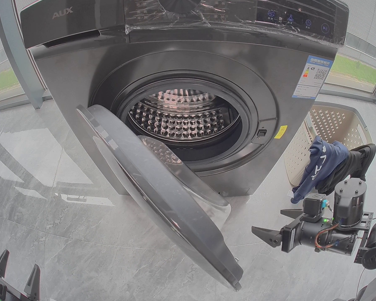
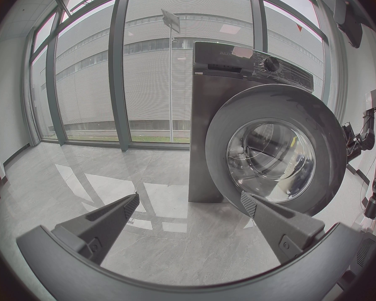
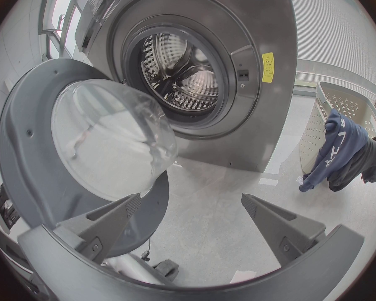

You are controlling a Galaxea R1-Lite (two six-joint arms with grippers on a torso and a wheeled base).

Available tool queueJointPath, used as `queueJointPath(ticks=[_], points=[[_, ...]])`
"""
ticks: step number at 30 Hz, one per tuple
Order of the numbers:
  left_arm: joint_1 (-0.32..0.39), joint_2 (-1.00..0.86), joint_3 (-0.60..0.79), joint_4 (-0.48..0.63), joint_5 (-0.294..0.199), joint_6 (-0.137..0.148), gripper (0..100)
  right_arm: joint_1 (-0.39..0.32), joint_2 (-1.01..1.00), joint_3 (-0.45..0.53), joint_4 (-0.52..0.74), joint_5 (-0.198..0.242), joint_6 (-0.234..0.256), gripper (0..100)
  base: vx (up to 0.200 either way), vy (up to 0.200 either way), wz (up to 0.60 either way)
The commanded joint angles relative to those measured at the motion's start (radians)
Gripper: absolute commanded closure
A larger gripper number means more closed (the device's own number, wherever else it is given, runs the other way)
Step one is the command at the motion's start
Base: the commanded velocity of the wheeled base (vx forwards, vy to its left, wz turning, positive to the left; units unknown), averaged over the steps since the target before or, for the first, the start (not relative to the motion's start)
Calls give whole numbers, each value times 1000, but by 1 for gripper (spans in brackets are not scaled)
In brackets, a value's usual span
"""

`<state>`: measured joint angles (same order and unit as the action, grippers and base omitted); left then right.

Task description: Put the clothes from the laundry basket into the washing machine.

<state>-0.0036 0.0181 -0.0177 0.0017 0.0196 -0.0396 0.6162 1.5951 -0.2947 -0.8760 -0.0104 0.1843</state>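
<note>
The left gripper point(image 1: 20, 268) hangs well above the floor point(image 1: 71, 239), far to the left of the washer point(image 1: 188, 55). Its fingers point(image 2: 104, 222) are spread wide apart. They hold nothing and touch nothing. In the left wrist view they point at the side of the washer and the back of its door point(image 1: 154, 197).

The door is round and swung wide open. It hangs out to the left of the hole, with its clear bowl facing the drum point(image 1: 179, 113). The drum opens to the front, and its shiny, bumpy metal wall shows all around.

The right gripper point(image 1: 268, 221) hangs above the floor, in front of the washer's right corner. It slants down and points left, toward the open door. Its fingers point(image 3: 280, 226) are wide apart too, holding nothing and touching nothing.

The blue top point(image 1: 321, 164) hangs over the near rim of the basket point(image 1: 342, 126). Its long way runs up and down, with one sleeve dangling toward the floor outside the basket. A black cloth point(image 1: 355, 164) hangs on the same rim, touching the top on its right. Both are well apart from the right gripper.

The basket is pale, with little holes in its walls. It stands on the floor just to the right of the washer.
</note>
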Motion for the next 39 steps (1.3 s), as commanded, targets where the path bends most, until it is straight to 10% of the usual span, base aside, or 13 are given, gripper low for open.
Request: queueJointPath(ticks=[1,33,39], points=[[-1,-13,15,0,0,0,0,-10,83,-70,-1,-2,1,0,0,0,0],[1,-13,15,0,0,0,0,304,169,-29,-215,43,31,0,0,0,0],[1,-13,16,0,0,0,0,272,180,-40,-218,27,27,0,0,0,0]])
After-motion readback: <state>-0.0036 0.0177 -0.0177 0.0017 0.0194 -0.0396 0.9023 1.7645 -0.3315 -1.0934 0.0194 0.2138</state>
